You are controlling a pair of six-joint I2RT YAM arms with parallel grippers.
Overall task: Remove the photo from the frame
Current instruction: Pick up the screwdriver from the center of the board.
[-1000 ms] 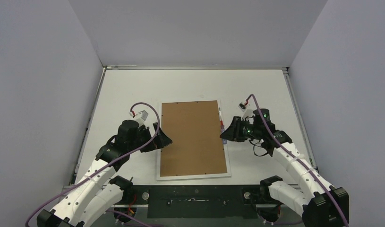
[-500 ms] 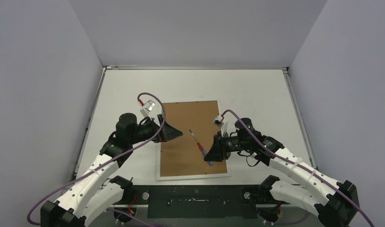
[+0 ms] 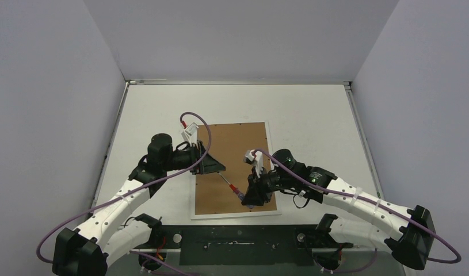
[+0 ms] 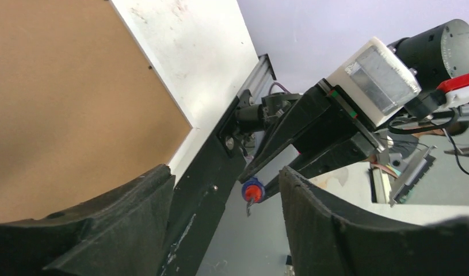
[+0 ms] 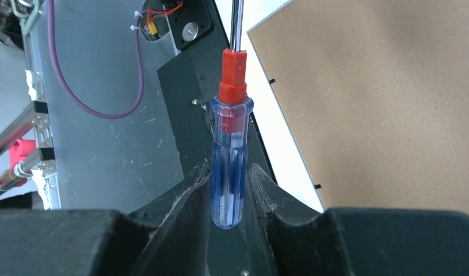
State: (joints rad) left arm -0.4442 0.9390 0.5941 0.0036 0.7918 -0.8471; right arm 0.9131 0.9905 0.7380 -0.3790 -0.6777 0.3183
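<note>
The frame (image 3: pixel 237 144) lies face down on the table, its brown back up and white border showing round the edge. The photo is hidden under that backing. My right gripper (image 3: pixel 250 198) hovers over the frame's lower middle, shut on the blue handle of a red-and-blue screwdriver (image 3: pixel 233 188). The wrist view shows the handle (image 5: pixel 229 144) pinched between the fingers of the right gripper (image 5: pixel 229 184). The shaft points up-left at my left gripper (image 3: pixel 218 168), which hangs over the frame's left part. In the left wrist view the screwdriver tip (image 4: pixel 252 192) sits between the left gripper's (image 4: pixel 226 195) open jaws, touching neither finger.
White table (image 3: pixel 312 115) is enclosed by pale walls on three sides, with a metal rail (image 3: pixel 237 81) along the back. A black base plate (image 3: pixel 237 244) runs along the near edge between the arm bases. The frame's brown back (image 5: pixel 381 103) fills the right of the right wrist view.
My right gripper carried the screwdriver from the frame's right edge to its lower middle, turning the shaft toward the left gripper. My left gripper moved right over the frame and its jaws narrowed.
</note>
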